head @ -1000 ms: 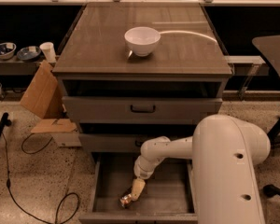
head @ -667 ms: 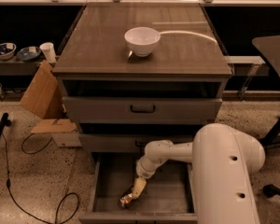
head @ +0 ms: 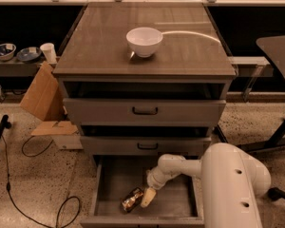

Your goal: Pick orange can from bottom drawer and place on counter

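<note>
The counter (head: 190, 56) stood as it had a second earlier, bare wood grain apart from the white bowl (head: 144, 41) near its middle, and the two upper drawers (head: 180, 112) had not moved. The robot's arm (head: 230, 175) was what had changed. Its bulky white body sat lower than a second before, and its wrist had dropped deeper into the open bottom drawer (head: 114, 184).

The orange can (head: 132, 199) lay on its side on the drawer floor near the front edge, in much the same spot as before, so it had evidently not been lifted. The gripper (head: 148, 197) had come down just to the can's right, touching it or very nearly so. It was not yet pinching the can, but whether it was spread or pressed together could not be told from this view, since only one pale tip showed beside the metal.

Judging by this, the reach into the drawer was all but finished and the grasp itself was the step in hand. The lift and the carry up to the counter were both still to come.
</note>
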`<state>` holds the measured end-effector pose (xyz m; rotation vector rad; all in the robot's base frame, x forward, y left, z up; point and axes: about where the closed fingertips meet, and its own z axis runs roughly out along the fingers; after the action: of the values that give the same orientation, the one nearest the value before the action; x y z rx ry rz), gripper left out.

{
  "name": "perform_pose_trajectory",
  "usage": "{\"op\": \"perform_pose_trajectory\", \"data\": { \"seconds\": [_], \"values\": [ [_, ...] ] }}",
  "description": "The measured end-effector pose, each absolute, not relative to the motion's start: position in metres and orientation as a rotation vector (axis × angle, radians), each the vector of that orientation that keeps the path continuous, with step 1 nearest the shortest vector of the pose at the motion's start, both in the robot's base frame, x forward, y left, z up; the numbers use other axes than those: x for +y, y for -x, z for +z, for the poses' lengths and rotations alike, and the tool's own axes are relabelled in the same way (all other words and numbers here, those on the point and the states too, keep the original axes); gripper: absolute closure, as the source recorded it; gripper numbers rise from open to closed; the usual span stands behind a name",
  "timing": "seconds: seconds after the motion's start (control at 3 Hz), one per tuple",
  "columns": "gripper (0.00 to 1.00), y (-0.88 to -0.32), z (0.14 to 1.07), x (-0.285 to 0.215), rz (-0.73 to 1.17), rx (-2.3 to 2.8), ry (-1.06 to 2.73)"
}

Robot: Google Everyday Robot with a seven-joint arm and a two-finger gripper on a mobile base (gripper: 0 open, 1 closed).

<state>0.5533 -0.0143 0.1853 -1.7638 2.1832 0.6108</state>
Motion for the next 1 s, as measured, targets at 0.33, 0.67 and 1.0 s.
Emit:
{"op": "perform_pose_trajectory", "data": {
  "seconds": [0.33,0.67,1.0],
  "values": [
    [0.00,-0.549,0.155,-0.028,0.622,2.162,1.710],
    [0.00,-0.548,0.128,-0.030,0.668,2.112,1.663],
    [0.00,-0.552,0.109,-0.023,0.719,2.031,1.643]
  ]
}}
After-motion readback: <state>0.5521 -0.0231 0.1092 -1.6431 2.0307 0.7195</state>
